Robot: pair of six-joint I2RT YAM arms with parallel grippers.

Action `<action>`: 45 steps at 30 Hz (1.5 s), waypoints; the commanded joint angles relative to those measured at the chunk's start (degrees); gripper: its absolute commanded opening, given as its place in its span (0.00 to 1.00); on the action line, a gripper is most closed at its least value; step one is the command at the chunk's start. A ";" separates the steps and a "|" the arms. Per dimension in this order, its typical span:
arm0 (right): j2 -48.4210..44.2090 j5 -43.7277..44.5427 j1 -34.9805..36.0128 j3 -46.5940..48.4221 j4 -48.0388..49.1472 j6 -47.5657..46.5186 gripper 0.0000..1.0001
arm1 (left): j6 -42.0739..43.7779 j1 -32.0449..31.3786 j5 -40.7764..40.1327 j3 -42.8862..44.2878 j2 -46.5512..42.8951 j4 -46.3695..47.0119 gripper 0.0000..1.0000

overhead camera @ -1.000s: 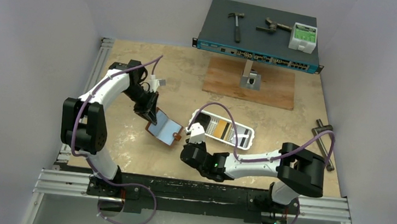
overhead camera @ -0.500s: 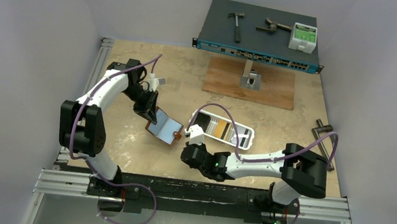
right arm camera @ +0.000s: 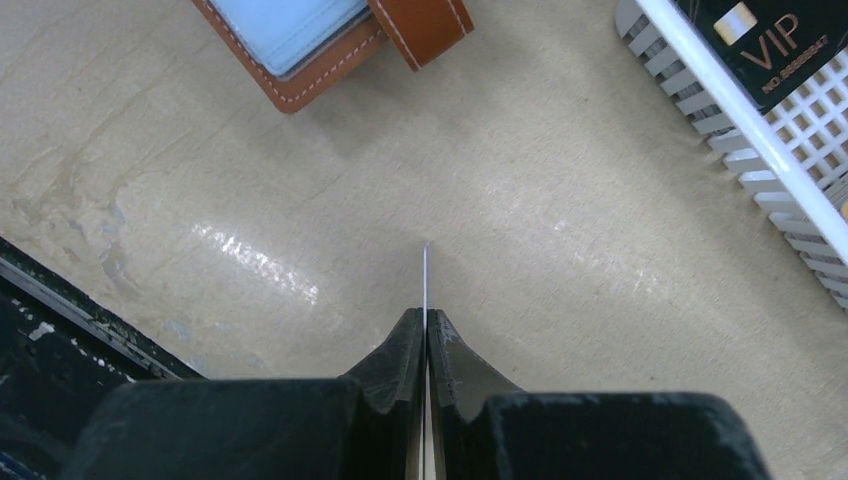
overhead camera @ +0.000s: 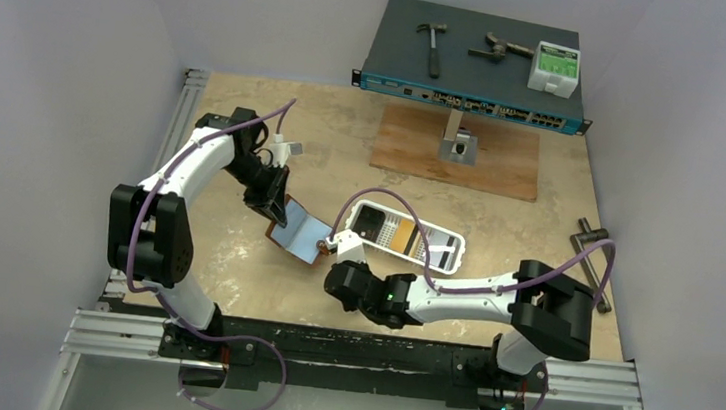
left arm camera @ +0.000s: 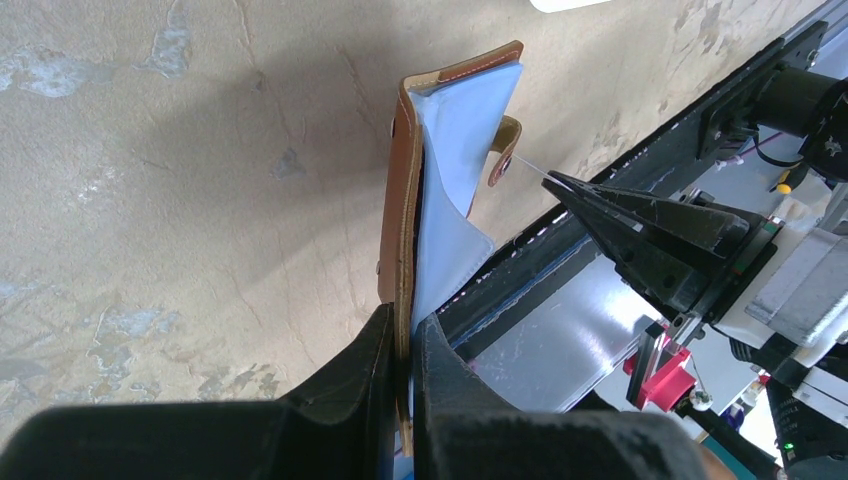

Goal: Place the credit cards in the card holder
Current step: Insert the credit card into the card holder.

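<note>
Card holder [overhead camera: 304, 236] hangs partly open at 9 o'clock from the white slotted tray [overhead camera: 458, 250], a strip of bare table [overhead camera: 232, 273] between them. My left claw [overhead camera: 276, 207] is clamped on the edge of its 10 o'clock flap. I cannot tell whether the lower flap rests on the table. My right claw [overhead camera: 337, 251] sits in that gap, pinched together on one credit card [right arm camera: 426, 275], which shows only edge-on as a thin pale sliver poking past my fingertips. From the right wrist the sliver's end is short of the snap tab [right arm camera: 420, 28] at 12 o'clock, with open tabletop between. From the left wrist the same sliver [left arm camera: 530, 170] points at the tab [left arm camera: 503, 150] and ends just beside it. Toward 6 o'clock the table runs free to the black rail [overhead camera: 355, 350] at its near edge, and toward 8 o'clock it is also open. The card holder is smooth brown leather [left arm camera: 402, 200] with pale stitching along rounded corners, lined in glossy light blue [left arm camera: 455, 130]. The table is matte beige, scuffed and blotchy, with a streak of glare. The tray's wall is a white plastic grid [right arm camera: 720, 90], and a black card [right arm camera: 770, 45] with gold VIP lettering lies flat in its 9 o'clock end, an orange-yellow card [overhead camera: 404, 234] beside it.
</note>
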 commanded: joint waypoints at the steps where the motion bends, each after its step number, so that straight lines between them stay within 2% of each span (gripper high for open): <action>1: 1.00 -2.99 0.33 1.36 -4.57 -0.98 0.03 | 0.41 0.61 1.63 -0.19 -2.58 -0.23 0.00; 5: 0.98 -3.28 0.33 1.80 -5.38 -1.19 0.08 | 0.31 0.70 1.62 -0.10 -2.58 -0.25 0.00; 8: 0.37 -2.61 0.33 1.48 -5.30 -1.09 0.00 | 0.28 0.70 1.66 -0.10 -2.76 -0.18 0.00; 13: -1.16 -0.34 0.26 2.50 -6.43 -0.99 0.00 | 0.50 0.87 1.77 -0.25 -2.79 -0.17 0.00; 18: -8.55 3.25 -3.06 6.60 -7.53 -1.36 0.00 | 0.24 1.46 5.29 -0.10 -2.74 -0.42 0.00; 22: -19.80 -3.14 -7.80 3.36 4.99 1.27 0.00 | 0.24 1.88 9.63 1.21 -3.57 -1.37 0.00; 26: -28.71 -6.84 -9.03 -6.03 27.55 3.57 0.00 | 0.44 2.47 17.01 3.16 -5.86 -1.81 0.00; 30: -28.85 -7.77 -9.00 -9.65 44.24 4.78 0.00 | -0.73 3.00 25.31 4.43 -8.79 -0.59 0.00; 34: -27.16 -7.88 -8.99 -11.40 59.39 2.69 0.00 | -2.85 3.10 31.65 4.72 -15.35 3.92 0.00; 37: -27.46 -8.53 -8.99 -10.91 64.07 -0.14 0.00 | -2.50 3.22 34.37 7.08 -19.56 4.04 0.00; 41: -27.39 -9.21 -9.00 -10.79 67.72 -1.34 0.00 | -8.37 3.15 40.77 7.05 -23.23 9.12 0.00; 45: -26.53 -10.03 -8.99 -11.35 72.85 -1.15 0.00 | -22.88 3.16 45.15 0.67 -27.91 26.01 0.00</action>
